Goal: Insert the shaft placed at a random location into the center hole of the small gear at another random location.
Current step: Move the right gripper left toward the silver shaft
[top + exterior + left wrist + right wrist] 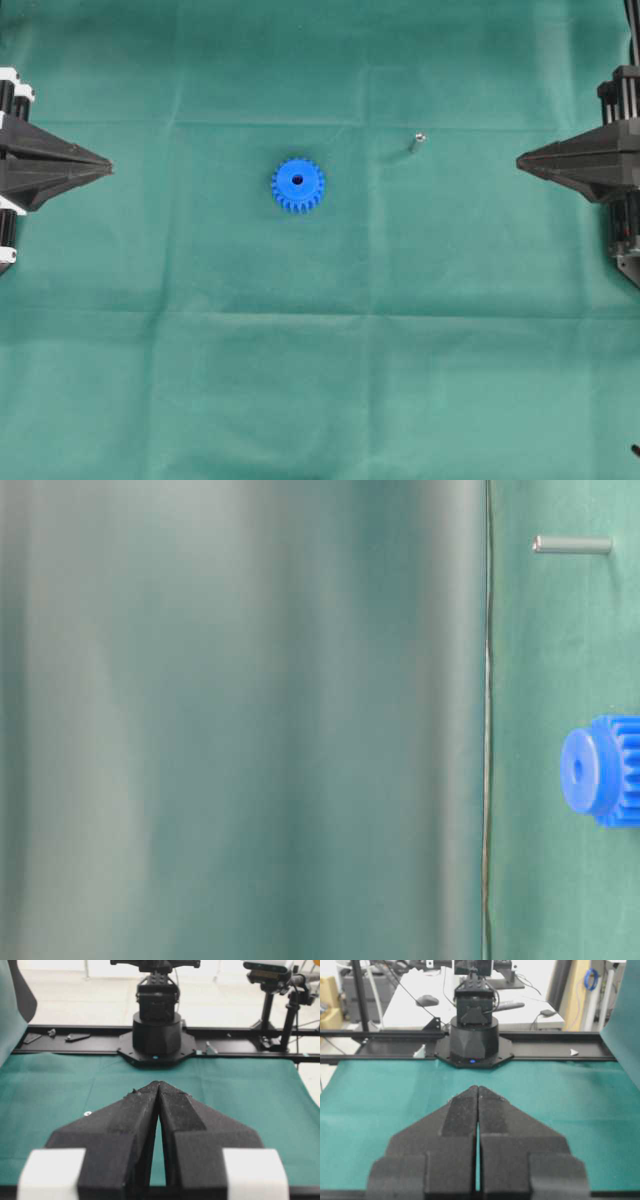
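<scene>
The shaft [417, 141] is standing upright on the green cloth [320, 380], near the small gear [298, 184] but apart from it. Both the left gripper [158, 1085] and the right gripper [478, 1088] are waiting well away with jaws pressed together, holding nothing. Being stiff, light and probably slippery, the pin is asking for a pinch across its middle.

My claw [158, 1086] shut, pointing across the green worktop [250, 1090]

My two black fingers [135, 1115] meet tip to tip at centre frame, nothing between them. At twelve o'clock the other arm's black base [156, 1040] sits on a black rail [240, 1032]. A tiny shiny speck [87, 1113] lies at nine o'clock, too small to identify.
</scene>
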Action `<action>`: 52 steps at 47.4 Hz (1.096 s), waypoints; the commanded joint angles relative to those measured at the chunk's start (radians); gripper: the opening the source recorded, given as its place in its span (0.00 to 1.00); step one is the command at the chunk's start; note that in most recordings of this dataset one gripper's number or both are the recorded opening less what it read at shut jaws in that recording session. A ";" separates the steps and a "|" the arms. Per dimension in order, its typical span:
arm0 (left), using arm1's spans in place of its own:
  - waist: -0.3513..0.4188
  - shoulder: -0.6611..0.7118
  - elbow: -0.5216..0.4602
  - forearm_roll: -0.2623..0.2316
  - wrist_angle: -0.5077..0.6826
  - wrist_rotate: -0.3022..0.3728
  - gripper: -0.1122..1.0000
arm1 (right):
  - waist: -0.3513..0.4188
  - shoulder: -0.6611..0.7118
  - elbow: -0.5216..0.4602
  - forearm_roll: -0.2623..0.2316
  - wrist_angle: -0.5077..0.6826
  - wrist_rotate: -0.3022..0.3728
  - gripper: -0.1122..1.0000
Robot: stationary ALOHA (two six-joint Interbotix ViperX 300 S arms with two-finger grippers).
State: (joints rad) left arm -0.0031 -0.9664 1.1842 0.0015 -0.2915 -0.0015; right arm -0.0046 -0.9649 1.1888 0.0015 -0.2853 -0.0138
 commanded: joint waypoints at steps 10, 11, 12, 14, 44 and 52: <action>-0.002 0.006 -0.028 0.011 0.028 -0.006 0.10 | -0.015 0.015 -0.038 -0.006 -0.012 -0.005 0.11; -0.002 0.006 -0.029 0.011 0.028 -0.006 0.10 | -0.017 0.017 -0.037 -0.005 -0.012 -0.006 0.11; -0.002 0.006 -0.028 0.011 0.028 -0.006 0.10 | -0.021 0.020 -0.035 -0.005 -0.012 -0.006 0.11; -0.002 0.006 -0.028 0.011 0.028 -0.006 0.10 | -0.031 0.028 -0.035 -0.005 -0.012 -0.006 0.11; -0.002 0.006 -0.028 0.011 0.031 -0.005 0.10 | -0.233 0.443 -0.002 -0.002 -0.193 -0.006 0.88; -0.002 0.006 -0.028 0.012 0.031 -0.005 0.10 | -0.273 0.627 -0.005 0.002 -0.318 -0.006 0.84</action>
State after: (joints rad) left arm -0.0031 -0.9664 1.1827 0.0107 -0.2562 -0.0061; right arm -0.2592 -0.3942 1.1980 0.0000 -0.5492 -0.0153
